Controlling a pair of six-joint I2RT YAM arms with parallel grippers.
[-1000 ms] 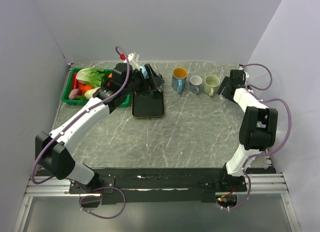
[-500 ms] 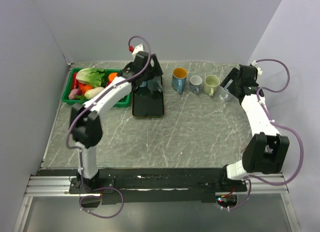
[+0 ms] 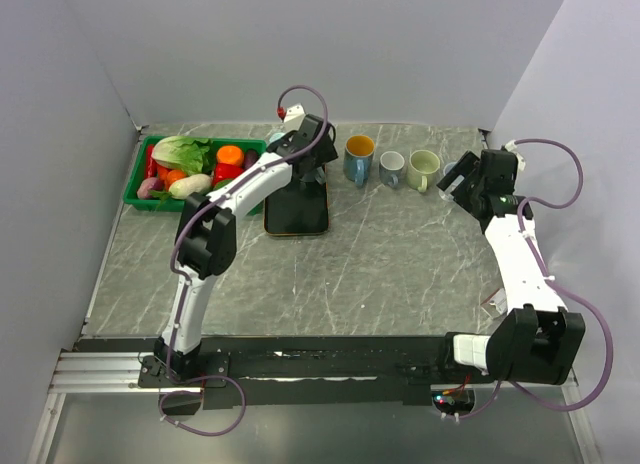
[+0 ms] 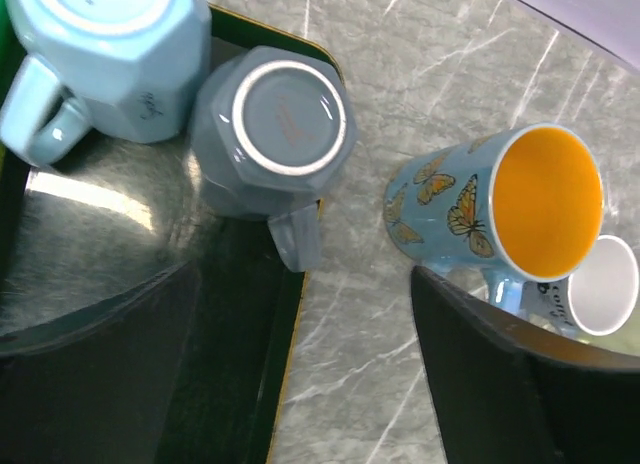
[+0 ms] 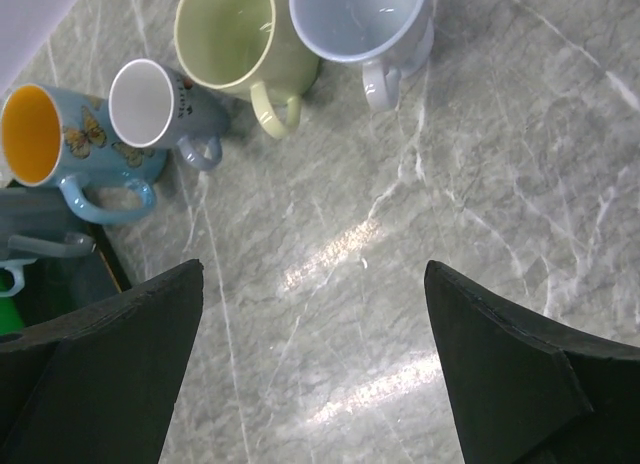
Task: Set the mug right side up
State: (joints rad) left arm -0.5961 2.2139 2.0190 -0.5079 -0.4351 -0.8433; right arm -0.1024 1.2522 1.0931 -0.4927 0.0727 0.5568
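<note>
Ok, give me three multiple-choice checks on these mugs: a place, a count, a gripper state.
1. The upside-down mugs stand: A on the dark tray; B on a shelf; C in a sink.
2. Upright mugs on the table: A two; B four; C six.
3. Left gripper: A open, empty; B shut on a mug; C shut on the tray.
Answers: 1 A: both sit base-up on the tray. 2 B: the right wrist view shows four. 3 A: jaws wide apart, holding nothing.
</note>
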